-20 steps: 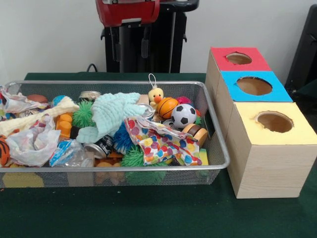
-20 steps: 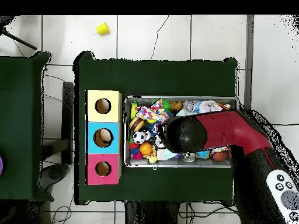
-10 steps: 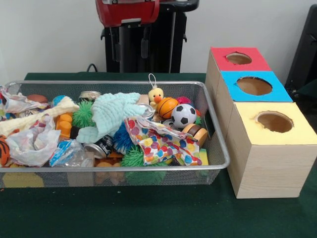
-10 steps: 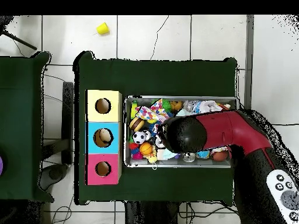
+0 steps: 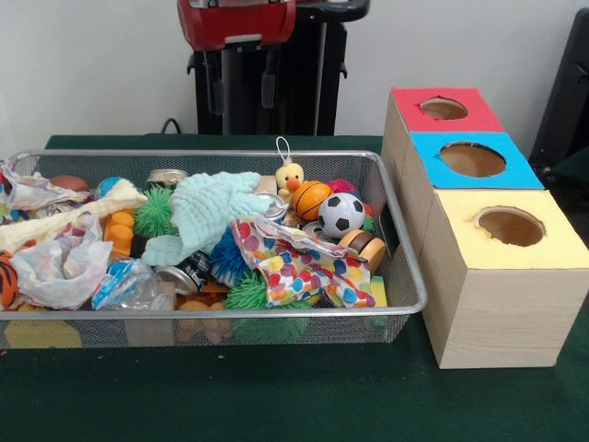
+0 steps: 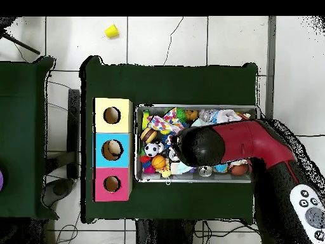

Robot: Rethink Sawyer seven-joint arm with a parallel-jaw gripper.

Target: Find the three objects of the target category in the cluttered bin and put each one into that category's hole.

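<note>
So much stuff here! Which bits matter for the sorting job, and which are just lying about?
Part of the job:
- wire bin of clutter
- box with red hole, blue hole, yellow hole
- candidates such as soccer ball, basketball, duck toy
- robot arm

Just lying about:
- yellow cup on the floor

Plain white wall behind, evenly lit. Surface covered in dark green cloth. Overhead: floor of large white tiles with dark grout lines, a thin dark cable lying across one tile. Second green-covered table stands beside the first, apart from it. Small yellow cup lies on the floor beyond the surface. Cables trail on the tiles near the tables. Dark object at the front view's right edge, unclear.
</note>
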